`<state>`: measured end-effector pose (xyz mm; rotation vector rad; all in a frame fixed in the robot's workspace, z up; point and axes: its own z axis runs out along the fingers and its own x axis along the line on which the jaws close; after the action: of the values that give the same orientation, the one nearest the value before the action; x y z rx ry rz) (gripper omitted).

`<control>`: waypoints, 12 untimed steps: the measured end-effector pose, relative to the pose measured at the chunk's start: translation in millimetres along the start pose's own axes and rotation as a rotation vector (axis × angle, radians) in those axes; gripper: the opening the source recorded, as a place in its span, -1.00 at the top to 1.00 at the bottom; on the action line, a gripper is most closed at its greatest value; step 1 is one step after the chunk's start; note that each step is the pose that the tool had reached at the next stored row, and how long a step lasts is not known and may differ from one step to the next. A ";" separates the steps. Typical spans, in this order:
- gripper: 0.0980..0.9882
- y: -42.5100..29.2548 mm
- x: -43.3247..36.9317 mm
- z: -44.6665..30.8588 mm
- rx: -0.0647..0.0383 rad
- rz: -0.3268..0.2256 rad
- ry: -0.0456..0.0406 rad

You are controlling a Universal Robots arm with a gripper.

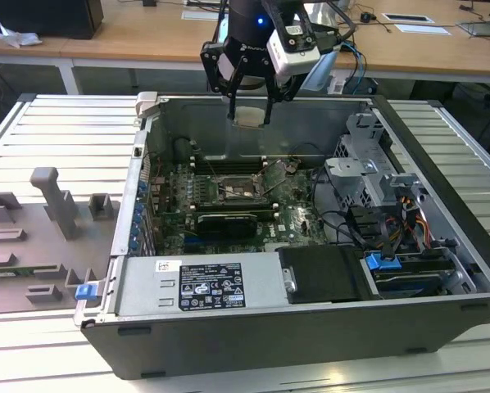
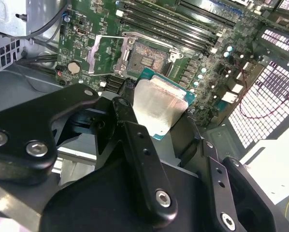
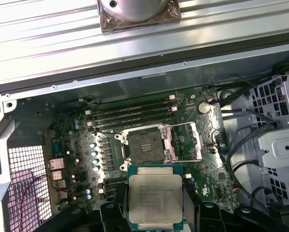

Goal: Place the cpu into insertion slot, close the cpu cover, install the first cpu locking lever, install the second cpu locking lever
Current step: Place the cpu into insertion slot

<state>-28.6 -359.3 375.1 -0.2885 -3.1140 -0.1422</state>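
My gripper point(image 1: 249, 105) hangs above the open computer case, shut on the cpu point(image 1: 250, 116), a flat square chip with a pale metal top. Both wrist views show the cpu point(image 2: 159, 108) point(image 3: 155, 198) clamped by its edges between the black fingers point(image 2: 130, 123) point(image 3: 111, 212). Below it on the green motherboard lies the insertion slot point(image 1: 238, 190) point(image 2: 147, 57) point(image 3: 145, 145), dark, square and bare. The cpu cover point(image 2: 102, 54) point(image 3: 187, 141) is swung open beside the slot. The cpu is well above the board and apart from the slot.
Long black memory slots point(image 3: 132, 113) run beside the socket. A labelled power supply point(image 1: 200, 286) fills the case's near side, and a grey drive cage point(image 1: 368, 168) with cables is on the exterior view's right. A grey fixture tray point(image 1: 40, 229) lies on the exterior view's left.
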 end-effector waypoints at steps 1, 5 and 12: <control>0.00 0.0 0.0 0.0 0.000 0.001 -0.0001; 0.00 0.0 0.0 0.0 0.000 0.010 -0.0008; 0.00 0.0 0.0 0.0 0.000 0.022 -0.0019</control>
<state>-28.6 -359.3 375.1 -0.3228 -3.1116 -0.1424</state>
